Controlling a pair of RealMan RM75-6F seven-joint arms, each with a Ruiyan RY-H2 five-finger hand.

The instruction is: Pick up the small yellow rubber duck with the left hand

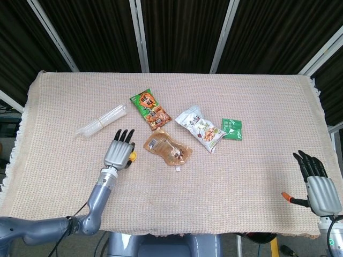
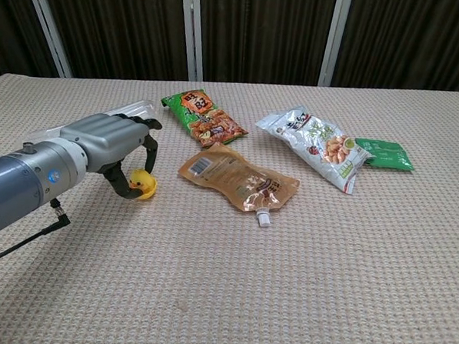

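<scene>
**Duck under the left hand, right hand idle at the counter edge**

Duck (image 2: 142, 184) position: the small yellow rubber duck sits on the woven counter cloth (image 1: 241, 182), tucked beneath your left hand (image 1: 119, 151), whose fingers curl down over and around it; in the chest view the thumb touches its near side, but you cannot tell whether the grasp is firm or whether the duck is lifted. The duck stands upright with its orange beak toward the left of the chest view; its body is too compact to show a clear long axis. Just right of it lies a brown spouted pouch (image 2: 238, 178), with an orange-green snack bag (image 2: 202, 118) behind. A bundle of clear plastic sleeves (image 1: 101, 122) lies to the left of the hand. A white nut packet (image 2: 317, 144) and a green sachet (image 2: 386, 155) lie side by side. Open cloth stretches toward the near edge. Your right hand (image 1: 317, 182) rests near the right counter edge, fingers spread, holding nothing.
</scene>
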